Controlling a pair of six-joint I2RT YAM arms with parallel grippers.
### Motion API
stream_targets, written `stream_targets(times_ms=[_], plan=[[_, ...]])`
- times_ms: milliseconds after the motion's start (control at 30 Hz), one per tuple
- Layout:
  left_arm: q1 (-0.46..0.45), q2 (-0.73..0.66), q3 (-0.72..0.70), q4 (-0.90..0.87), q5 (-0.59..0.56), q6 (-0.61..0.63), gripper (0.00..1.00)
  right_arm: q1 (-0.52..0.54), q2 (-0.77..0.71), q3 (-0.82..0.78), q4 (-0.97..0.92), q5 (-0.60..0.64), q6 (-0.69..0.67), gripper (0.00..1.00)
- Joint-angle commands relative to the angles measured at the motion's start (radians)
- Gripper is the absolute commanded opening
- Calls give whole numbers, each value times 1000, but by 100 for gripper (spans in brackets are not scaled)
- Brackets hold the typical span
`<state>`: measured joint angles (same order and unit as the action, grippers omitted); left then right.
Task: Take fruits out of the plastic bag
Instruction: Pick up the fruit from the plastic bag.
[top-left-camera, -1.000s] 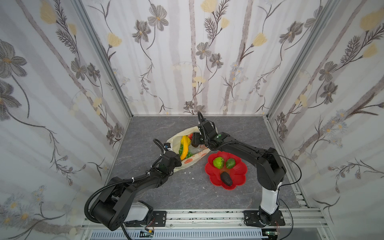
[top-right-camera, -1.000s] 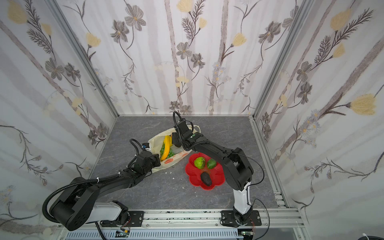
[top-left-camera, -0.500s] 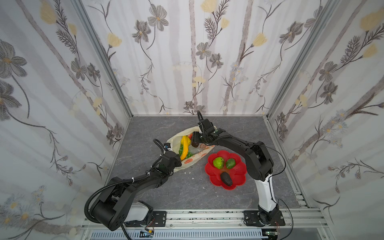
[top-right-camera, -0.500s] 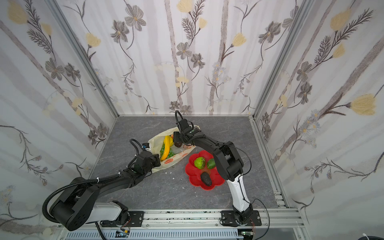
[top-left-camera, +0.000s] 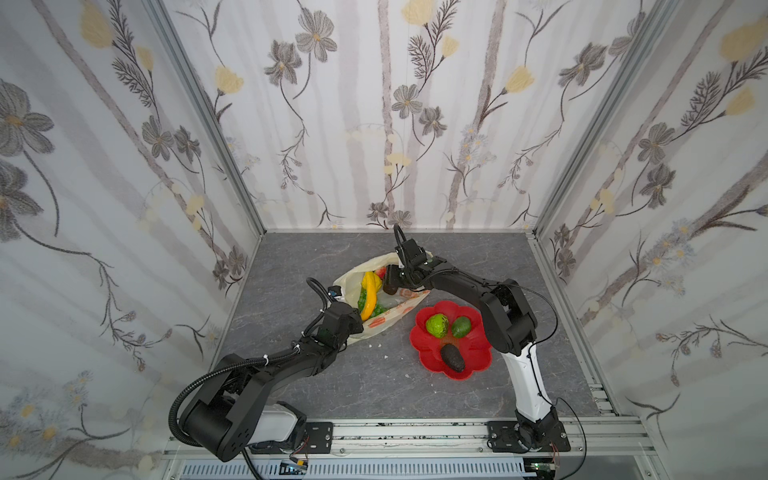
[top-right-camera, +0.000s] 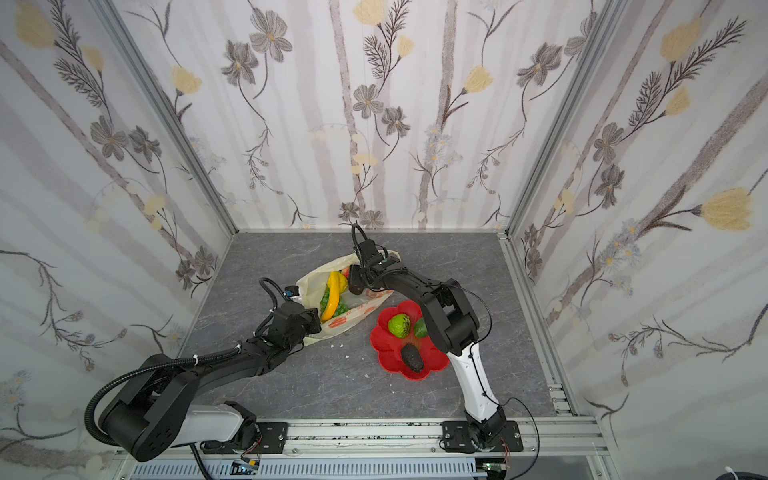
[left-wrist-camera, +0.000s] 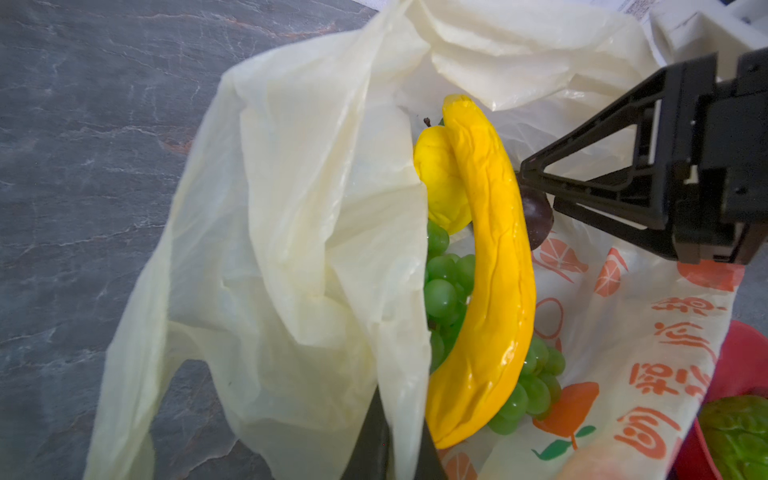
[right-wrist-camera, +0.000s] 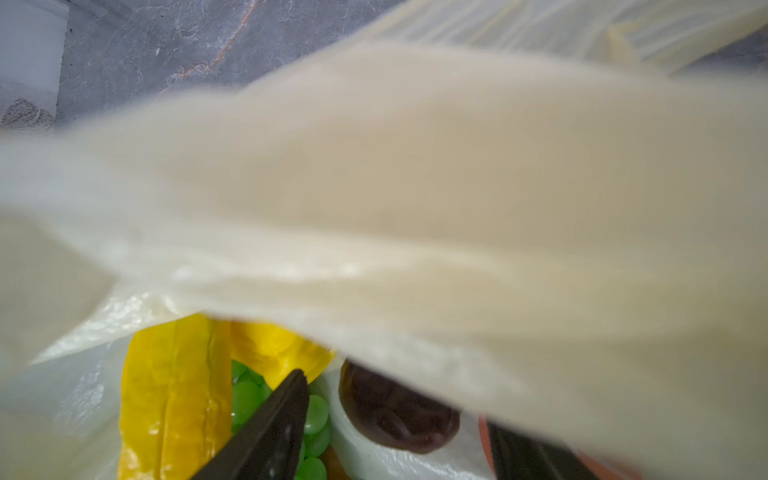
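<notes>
Left of the plate (top-left-camera: 478, 368), the bag (left-wrist-camera: 291, 208) is pinched by the shut left gripper (left-wrist-camera: 401, 436) and its dark piece (left-wrist-camera: 538, 216) straddled by the parted jaws of the right gripper (right-wrist-camera: 397, 401): closure and lift-out are judged due.

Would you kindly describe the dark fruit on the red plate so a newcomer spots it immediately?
Find the red flower-shaped plate beside the plastic bag. On it, the avocado lies nearest the viewer; unlike the bumpy green citrus and the smooth green fruit, it is almost black.
</notes>
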<state>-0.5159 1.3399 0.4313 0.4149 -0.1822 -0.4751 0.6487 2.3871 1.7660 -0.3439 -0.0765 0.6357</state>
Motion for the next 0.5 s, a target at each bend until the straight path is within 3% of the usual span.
stream_targets(times_ms=[0, 467], plan=[[0, 2, 2, 30, -3, -11, 9, 0, 20, 16, 6, -12, 11, 69], [1, -1, 0, 30, 0, -10, 9, -1, 82, 47, 25, -57, 25, 68]])
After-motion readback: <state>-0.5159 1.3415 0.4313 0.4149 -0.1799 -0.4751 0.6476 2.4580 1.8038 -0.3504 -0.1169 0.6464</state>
